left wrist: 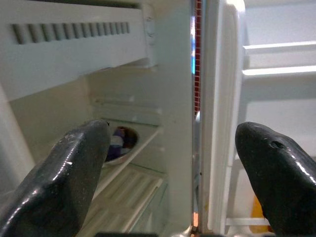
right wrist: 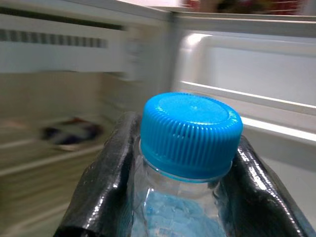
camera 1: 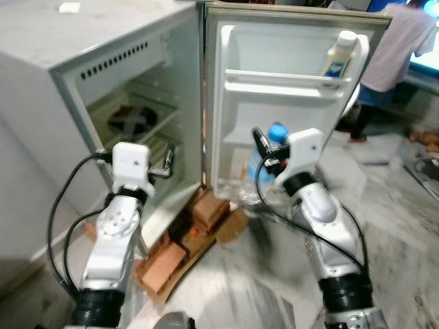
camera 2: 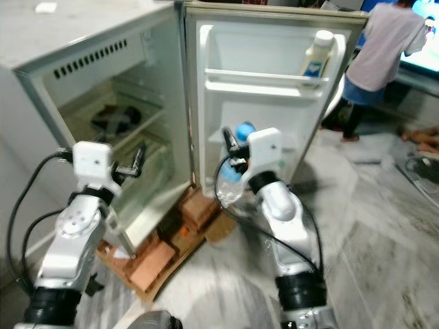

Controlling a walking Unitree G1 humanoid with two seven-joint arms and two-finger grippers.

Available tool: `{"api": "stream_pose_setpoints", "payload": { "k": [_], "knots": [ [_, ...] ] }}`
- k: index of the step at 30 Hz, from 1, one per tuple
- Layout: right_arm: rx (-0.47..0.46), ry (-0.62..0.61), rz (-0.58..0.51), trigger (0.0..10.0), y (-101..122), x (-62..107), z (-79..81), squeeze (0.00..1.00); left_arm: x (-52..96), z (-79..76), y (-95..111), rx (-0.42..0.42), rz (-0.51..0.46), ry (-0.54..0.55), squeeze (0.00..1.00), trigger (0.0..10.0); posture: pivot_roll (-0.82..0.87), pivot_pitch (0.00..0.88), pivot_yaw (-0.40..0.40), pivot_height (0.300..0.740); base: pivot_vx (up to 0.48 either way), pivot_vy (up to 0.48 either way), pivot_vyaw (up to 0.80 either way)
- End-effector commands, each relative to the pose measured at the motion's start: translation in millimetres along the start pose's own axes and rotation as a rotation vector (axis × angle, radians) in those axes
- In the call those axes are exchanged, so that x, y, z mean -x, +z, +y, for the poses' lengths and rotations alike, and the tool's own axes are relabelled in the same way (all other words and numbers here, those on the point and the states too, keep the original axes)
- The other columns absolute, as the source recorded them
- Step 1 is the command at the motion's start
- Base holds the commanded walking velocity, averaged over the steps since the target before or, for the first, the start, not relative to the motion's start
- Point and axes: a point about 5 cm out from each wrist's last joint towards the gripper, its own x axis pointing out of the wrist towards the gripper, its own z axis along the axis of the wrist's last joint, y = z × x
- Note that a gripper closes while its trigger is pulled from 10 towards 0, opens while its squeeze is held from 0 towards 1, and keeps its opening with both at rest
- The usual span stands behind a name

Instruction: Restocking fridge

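The fridge (camera 1: 123, 89) stands open, its door (camera 1: 288, 89) swung wide, with a white bottle (camera 1: 339, 55) on the door's top shelf. A dark dish (camera 1: 134, 120) sits on an inner shelf. A person (camera 1: 398, 48) stands behind the door. The right tool (camera 1: 264, 156) pinches a water bottle (right wrist: 190, 143) with a blue cap just below its neck, before the door's lower part. The left tool (camera 1: 167, 163) hovers spread at the fridge opening.

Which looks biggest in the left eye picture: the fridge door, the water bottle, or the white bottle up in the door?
1. Fridge door
2. Water bottle and white bottle: similar, and the gripper partly hides the water bottle.
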Motion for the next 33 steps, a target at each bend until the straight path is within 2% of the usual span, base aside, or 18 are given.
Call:
{"api": "stream_pose_setpoints", "payload": {
  "k": [1,33],
  "knots": [
    [0.010,-0.020,-0.018,10.0,5.3,-0.6,-6.7,0.00,1.7,-11.4,3.4,0.043,-0.020,-0.078,0.00,10.0,0.08,0.000,-0.016,0.740,0.259,0.000,0.00],
    [0.008,-0.044,0.005,10.0,0.9,-1.4,-9.4,0.00,2.3,-15.1,5.2,0.037,-0.035,-0.099,0.00,10.0,0.08,0.000,-0.017,0.740,0.418,0.000,0.00]
  ]
}}
